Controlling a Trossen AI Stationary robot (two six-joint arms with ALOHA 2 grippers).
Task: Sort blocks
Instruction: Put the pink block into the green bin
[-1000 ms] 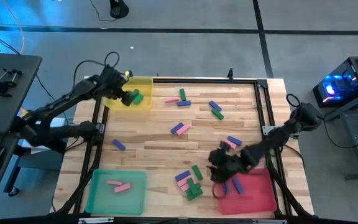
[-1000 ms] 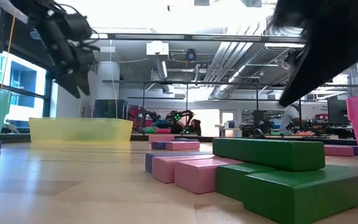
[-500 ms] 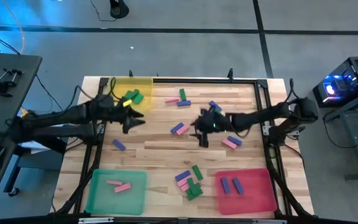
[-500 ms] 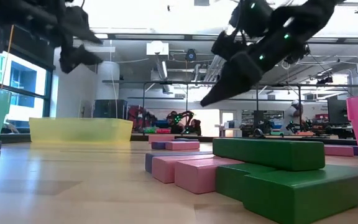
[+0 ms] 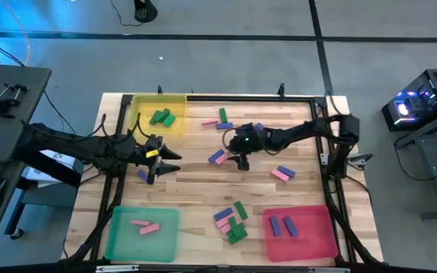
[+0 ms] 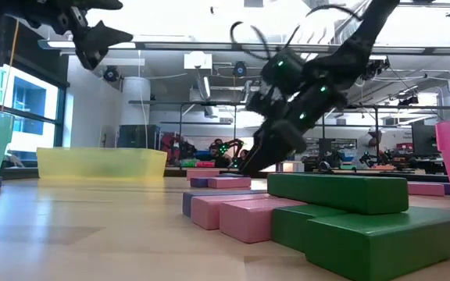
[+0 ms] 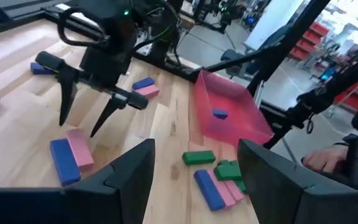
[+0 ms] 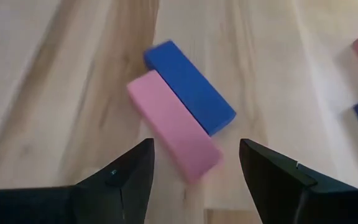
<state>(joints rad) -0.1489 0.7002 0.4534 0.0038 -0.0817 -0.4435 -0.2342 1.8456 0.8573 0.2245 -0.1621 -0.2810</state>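
- The right gripper (image 5: 231, 158) hangs over the middle of the desk (image 5: 188, 182), jaws spread wide and holding nothing, directly above a pink block (image 8: 173, 135) and a blue block (image 8: 190, 96) that lie touching side by side.
- The left gripper (image 5: 171, 161) is on the side of that pair toward the yellow tray (image 5: 136, 114), jaws also wide and empty, with a lone blue block (image 5: 143, 176) just beside it on the desk.
- Three green blocks (image 5: 161, 117) lie in the yellow tray.
- Two pink blocks (image 5: 146, 224) lie in the green tray (image 5: 118, 244).
- Two blue blocks (image 5: 282, 225) lie in the red tray (image 5: 317, 243).
- Between the green tray and the red tray sits a cluster of green, pink and blue blocks (image 5: 232, 223), some touching or stacked.
- More loose blocks lie beyond the pair, away from that cluster: a green one with pink and blue ones (image 5: 222, 118) near the far edge, and a pink one with a blue one (image 5: 282, 173) toward the red tray.
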